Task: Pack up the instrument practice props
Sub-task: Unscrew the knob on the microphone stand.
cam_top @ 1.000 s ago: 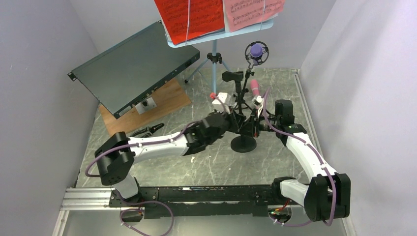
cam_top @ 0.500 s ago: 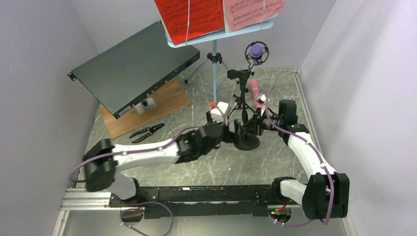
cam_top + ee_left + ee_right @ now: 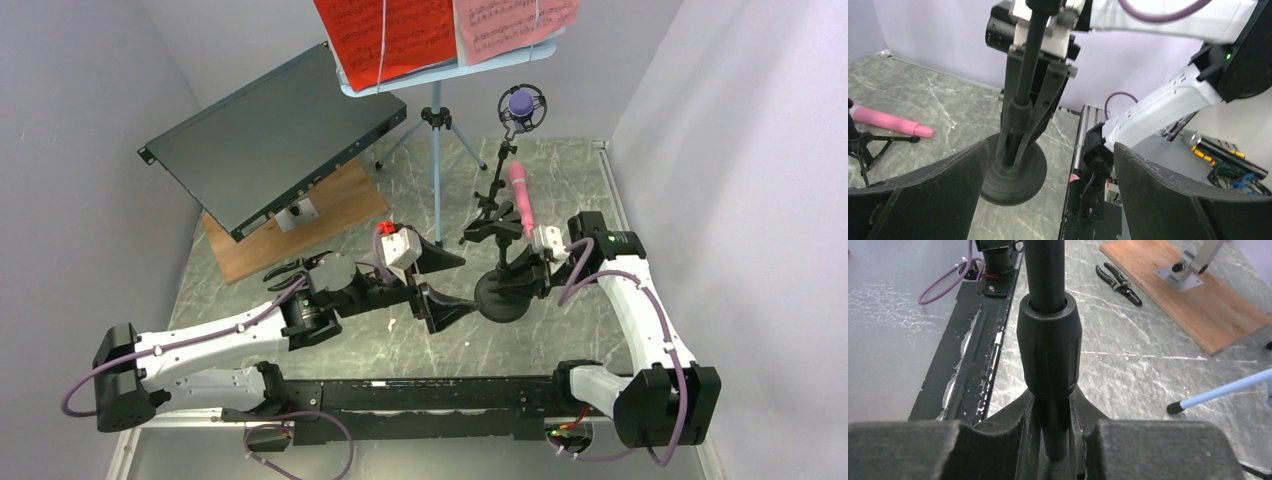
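Two arms reach in from the near edge. Far left, a dark metal box [image 3: 265, 135] sits tilted above a wooden board [image 3: 320, 215], with pliers [image 3: 292, 268] just in front. Next, the left pincer [image 3: 466, 284] is spread wide and holds nothing, its fingers facing the round-footed microphone stand [image 3: 498, 298] without touching it. Behind, the blue music stand [image 3: 436, 130] carries red pages [image 3: 385, 35] and a pink page [image 3: 510, 25]. The right pincer [image 3: 524, 272] is clamped on the microphone stand's pole (low, just under its collar). The purple microphone [image 3: 521, 103] sits on a separate stand behind. The pink microphone [image 3: 520, 195] lies by a small tripod [image 3: 490, 215].
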`<state>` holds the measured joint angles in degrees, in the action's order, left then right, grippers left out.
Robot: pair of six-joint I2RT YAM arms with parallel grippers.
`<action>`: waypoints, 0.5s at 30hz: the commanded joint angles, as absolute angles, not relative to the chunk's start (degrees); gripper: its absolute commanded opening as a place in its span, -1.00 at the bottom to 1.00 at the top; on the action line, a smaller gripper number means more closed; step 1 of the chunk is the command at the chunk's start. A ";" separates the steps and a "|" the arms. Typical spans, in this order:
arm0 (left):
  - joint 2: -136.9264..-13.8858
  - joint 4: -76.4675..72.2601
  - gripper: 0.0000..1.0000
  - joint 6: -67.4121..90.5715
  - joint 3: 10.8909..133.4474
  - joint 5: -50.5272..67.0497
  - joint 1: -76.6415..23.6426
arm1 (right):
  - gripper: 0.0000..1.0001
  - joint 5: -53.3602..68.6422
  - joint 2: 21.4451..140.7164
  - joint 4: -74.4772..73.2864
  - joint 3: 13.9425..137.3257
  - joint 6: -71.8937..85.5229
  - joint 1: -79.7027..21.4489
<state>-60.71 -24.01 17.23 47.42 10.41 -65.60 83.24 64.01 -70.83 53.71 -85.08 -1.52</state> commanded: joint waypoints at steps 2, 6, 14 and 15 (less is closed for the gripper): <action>-62.18 -29.50 0.93 12.99 45.64 16.64 -65.58 | -1.00 93.08 62.02 -83.08 58.32 -99.72 -1.23; -64.78 -35.08 0.91 8.22 45.63 15.52 -65.64 | -1.00 93.95 62.12 -83.97 59.70 -98.42 -1.32; -75.10 -48.38 0.84 1.30 49.00 20.24 -64.65 | -1.00 93.79 61.24 -74.89 55.09 -88.95 -1.49; -76.35 -48.34 0.80 1.99 49.93 21.05 -64.22 | -1.00 93.78 61.18 -74.47 54.96 -88.42 -1.49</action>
<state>-72.69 -40.01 4.58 45.60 16.10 -65.32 85.17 62.72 -79.07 55.37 -90.98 -1.54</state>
